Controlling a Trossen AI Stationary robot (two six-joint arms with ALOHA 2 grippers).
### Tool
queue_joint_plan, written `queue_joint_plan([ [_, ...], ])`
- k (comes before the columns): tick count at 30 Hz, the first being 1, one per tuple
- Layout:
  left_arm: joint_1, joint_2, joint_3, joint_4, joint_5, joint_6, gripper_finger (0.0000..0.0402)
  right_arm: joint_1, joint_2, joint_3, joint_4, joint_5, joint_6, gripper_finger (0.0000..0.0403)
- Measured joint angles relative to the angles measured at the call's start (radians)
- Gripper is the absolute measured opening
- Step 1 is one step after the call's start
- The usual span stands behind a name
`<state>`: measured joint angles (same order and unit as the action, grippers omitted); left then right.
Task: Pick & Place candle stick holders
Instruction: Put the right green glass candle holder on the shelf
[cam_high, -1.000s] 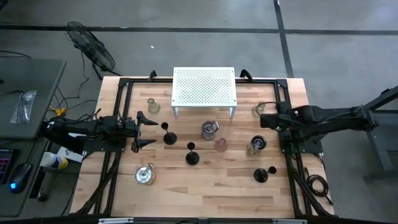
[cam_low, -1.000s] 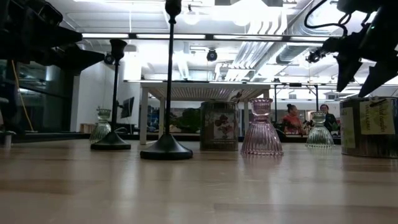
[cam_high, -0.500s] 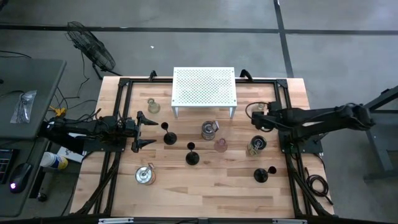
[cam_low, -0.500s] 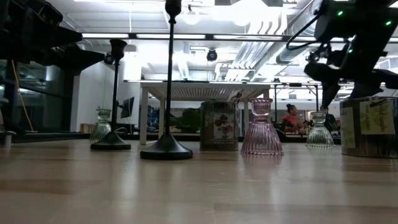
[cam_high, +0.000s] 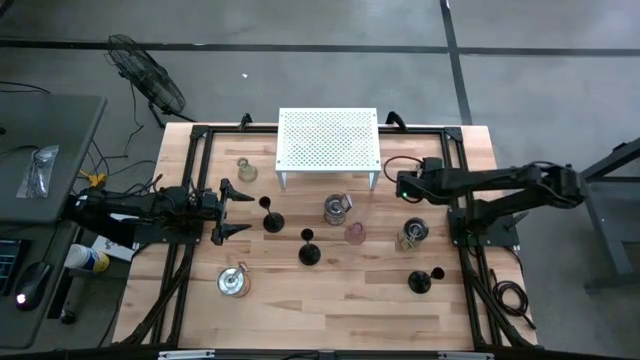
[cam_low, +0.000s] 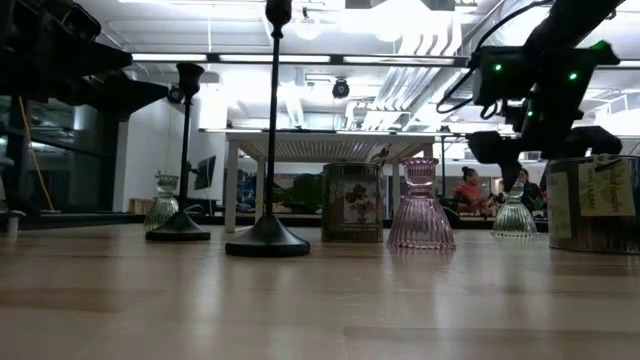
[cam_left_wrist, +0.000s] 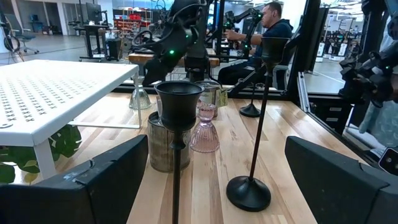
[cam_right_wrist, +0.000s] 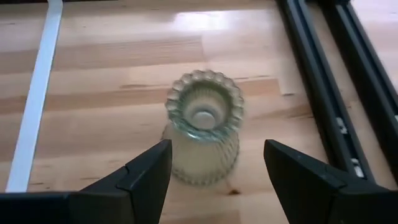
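Note:
My right gripper (cam_right_wrist: 217, 149) is open and points down above a clear ribbed glass candle holder (cam_right_wrist: 204, 124), one finger on either side of it, touching nothing. The holder stands on its base at the table's far right (cam_low: 515, 212), with the gripper (cam_low: 545, 150) over it. My left gripper (cam_high: 248, 211) is open and empty at the left, facing a black stemmed holder (cam_high: 270, 218). Another black holder (cam_high: 309, 250), a pinkish holder (cam_high: 354, 233) and a silvery one (cam_high: 337, 208) stand mid-table.
The white perforated rack (cam_high: 328, 140) stands at the far middle. A clear holder (cam_high: 246, 172) sits far left, a silvery one (cam_high: 233, 282) near left, another (cam_high: 412, 235) at the right, and a black one (cam_high: 420, 281) near right. People sit beyond the table (cam_left_wrist: 273, 25).
My right gripper has moved toward the table's left and a little down, coming over the clear ribbed glass holder, still open. The holder has stayed where it was.

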<state>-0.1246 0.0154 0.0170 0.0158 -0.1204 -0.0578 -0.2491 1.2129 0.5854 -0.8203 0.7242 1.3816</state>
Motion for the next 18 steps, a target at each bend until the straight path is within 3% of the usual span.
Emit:
queue_joint_plan([
  [6, 0.0, 0.0, 0.0, 0.0, 0.0, 0.0, 0.0372, -0.048, 0.037, 0.0, 0.13, 0.003, -0.124, 0.0246],
  [18, 0.0, 0.0, 0.0, 0.0, 0.0, 0.0, 0.0372, -0.065, 0.037, 0.0, 0.1, 0.01, -0.131, 0.0246],
])
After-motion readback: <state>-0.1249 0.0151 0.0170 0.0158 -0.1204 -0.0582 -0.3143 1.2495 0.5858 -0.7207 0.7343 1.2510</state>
